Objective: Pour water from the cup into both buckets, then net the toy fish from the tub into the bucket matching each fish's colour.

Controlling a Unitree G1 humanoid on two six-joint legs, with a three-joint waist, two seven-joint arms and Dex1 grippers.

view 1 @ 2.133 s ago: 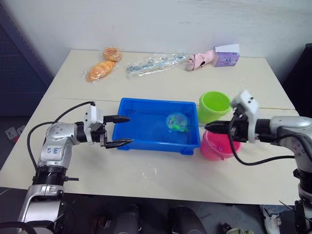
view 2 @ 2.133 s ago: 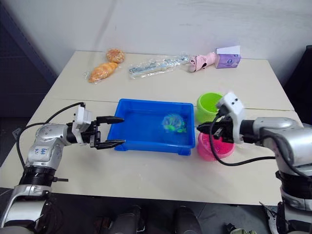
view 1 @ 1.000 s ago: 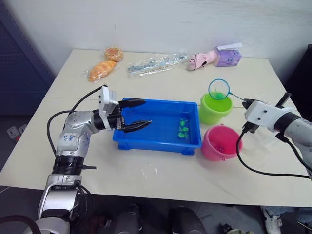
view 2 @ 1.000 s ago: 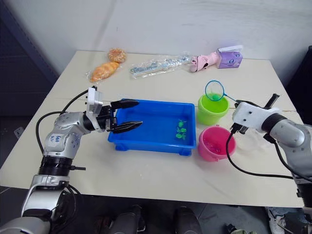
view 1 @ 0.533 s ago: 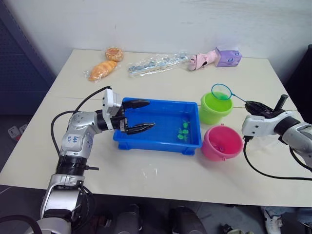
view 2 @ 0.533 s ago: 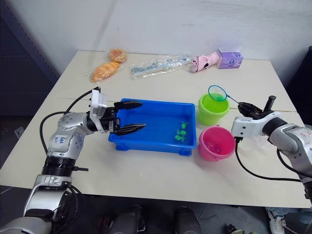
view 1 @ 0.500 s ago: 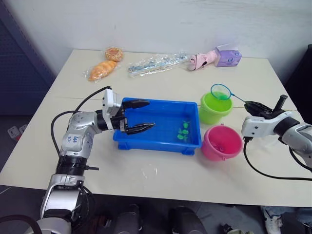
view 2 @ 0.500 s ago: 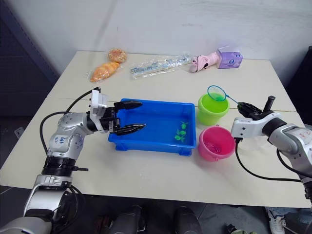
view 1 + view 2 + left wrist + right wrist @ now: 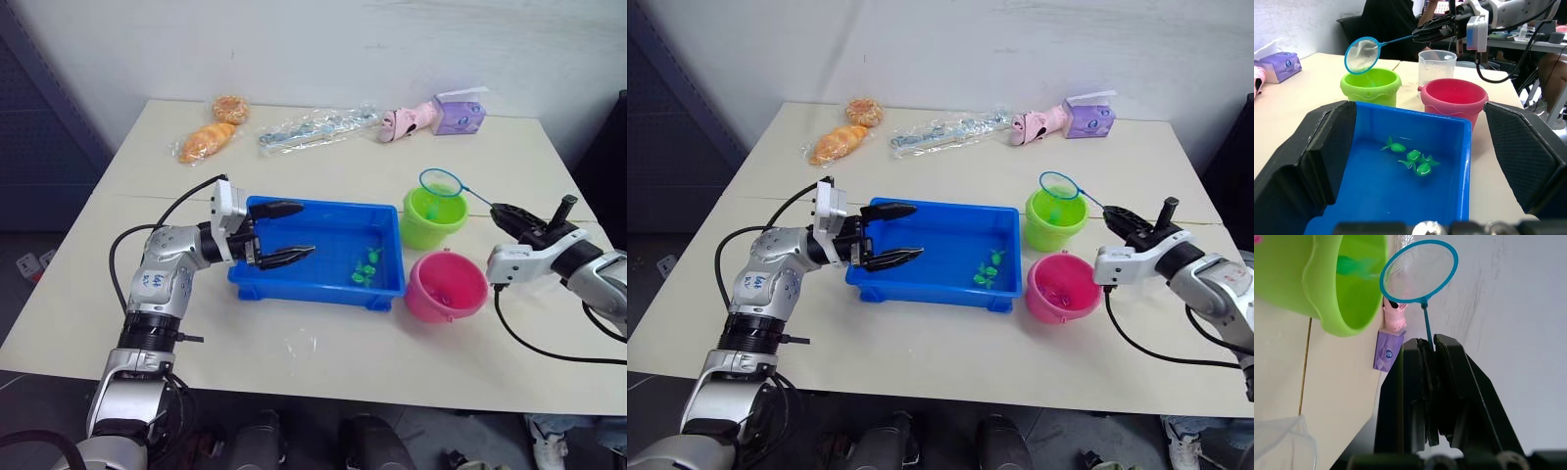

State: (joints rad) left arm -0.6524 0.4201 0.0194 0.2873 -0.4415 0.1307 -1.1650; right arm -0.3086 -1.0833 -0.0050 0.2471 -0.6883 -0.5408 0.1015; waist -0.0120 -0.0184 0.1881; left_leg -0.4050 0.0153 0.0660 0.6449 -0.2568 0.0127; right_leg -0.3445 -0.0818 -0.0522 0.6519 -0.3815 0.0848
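The blue tub (image 9: 257,275) sits mid-table with three green toy fish (image 9: 1413,157) in its water near the right end. My left gripper (image 9: 306,228) hovers open over the tub's left part. To the tub's right stand the lime green bucket (image 9: 431,217) and, nearer me, the pink bucket (image 9: 446,286). My right gripper (image 9: 505,211) is shut on the thin handle of a small blue-rimmed net (image 9: 441,182), whose empty ring hangs above the green bucket. A green fish (image 9: 1354,265) lies inside that bucket. The clear cup (image 9: 1437,63) stands beyond the pink bucket.
Along the table's far edge lie two bread pieces (image 9: 204,142), a clear plastic packet (image 9: 313,127), a pink toy (image 9: 407,119) and a purple box (image 9: 458,115). Bare tabletop stretches in front of the tub.
The net rose out of the tub with a green catch and moved over the green bucket; it is empty now. My left gripper moved from beside the tub to over its left part.
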